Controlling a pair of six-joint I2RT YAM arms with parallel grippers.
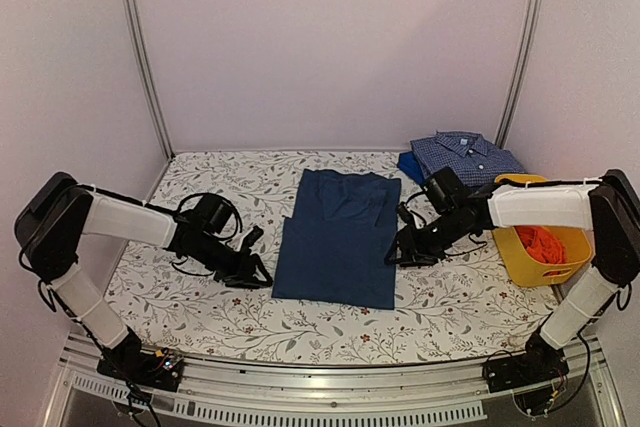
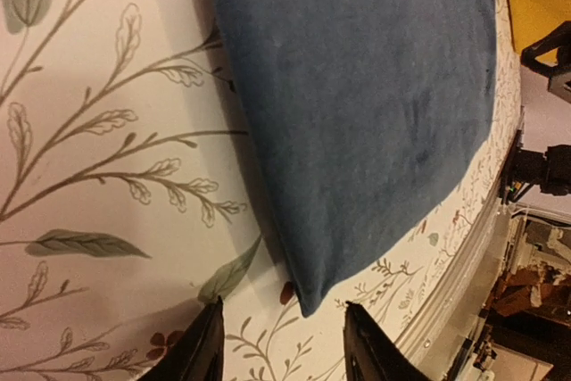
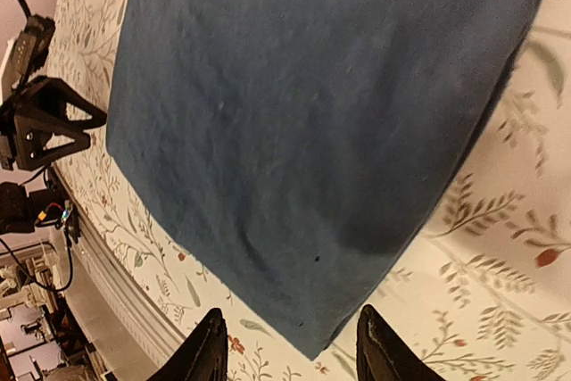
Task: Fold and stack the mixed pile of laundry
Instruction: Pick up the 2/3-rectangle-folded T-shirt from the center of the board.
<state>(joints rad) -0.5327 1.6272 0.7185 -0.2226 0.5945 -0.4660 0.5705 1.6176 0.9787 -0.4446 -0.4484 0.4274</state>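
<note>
So the dark navy T-shirt is lying partly folded in the middle of the floral table (image 1: 200,312). The left gripper (image 1: 260,275) and right gripper (image 1: 398,255) are hanging low at either edge, both with fingers spread and gripping nothing. The blue check shirt (image 1: 465,155) is sitting folded back right, and the red-orange cloth (image 1: 541,244) is lying in the yellow basket (image 1: 512,265).

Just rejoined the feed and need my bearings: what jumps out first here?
The navy T-shirt lies flat in the middle, flanked by the open, empty left pincer and right pincer. A folded check shirt sits at the far right; nearer, a yellow basket holds a red-orange cloth.
</note>
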